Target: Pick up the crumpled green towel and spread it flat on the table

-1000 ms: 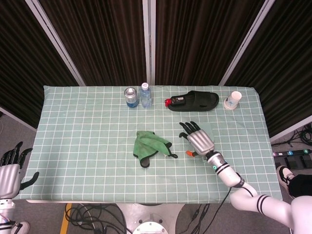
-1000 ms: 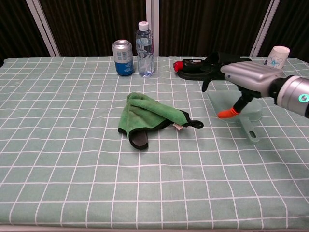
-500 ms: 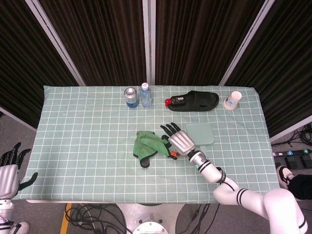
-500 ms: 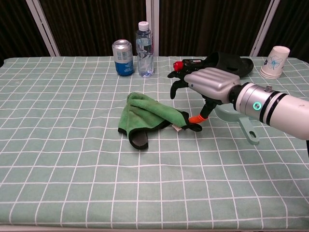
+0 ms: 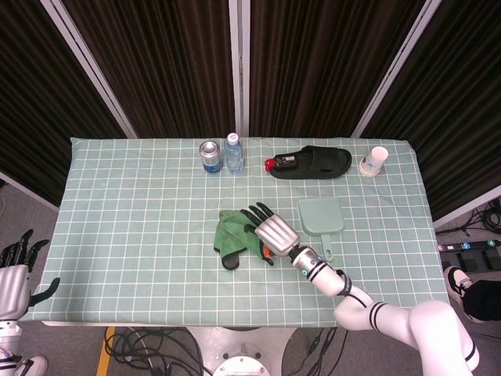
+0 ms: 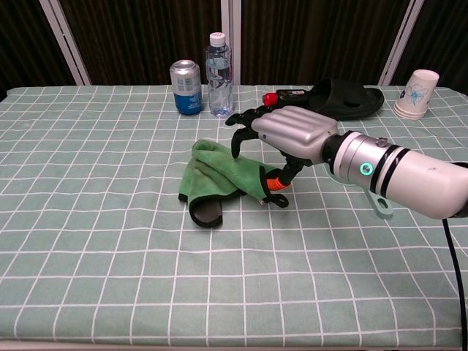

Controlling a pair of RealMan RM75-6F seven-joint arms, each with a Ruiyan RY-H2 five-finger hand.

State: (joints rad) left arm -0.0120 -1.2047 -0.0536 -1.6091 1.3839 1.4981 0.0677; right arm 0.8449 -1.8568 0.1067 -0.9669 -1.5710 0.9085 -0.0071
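The crumpled green towel (image 5: 232,236) (image 6: 216,175) lies bunched near the middle of the checked table, a dark patch at its front corner. My right hand (image 5: 271,233) (image 6: 289,131) hovers palm down over the towel's right edge with its fingers spread. Its orange-tipped thumb points down at the towel's dark-trimmed right corner, and I cannot tell whether it touches. Nothing is gripped. My left hand (image 5: 14,274) hangs off the table's front left corner, fingers apart and holding nothing.
A pale green dustpan (image 5: 321,217) lies right of the towel, behind my right forearm. Along the far edge stand a blue can (image 6: 186,87), a water bottle (image 6: 219,64), a black slipper (image 6: 347,99) and a paper cup (image 6: 419,93).
My right hand has swept left from above the dustpan to over the towel's right edge. The towel's dark loop at the right has shifted slightly. The left hand is still.
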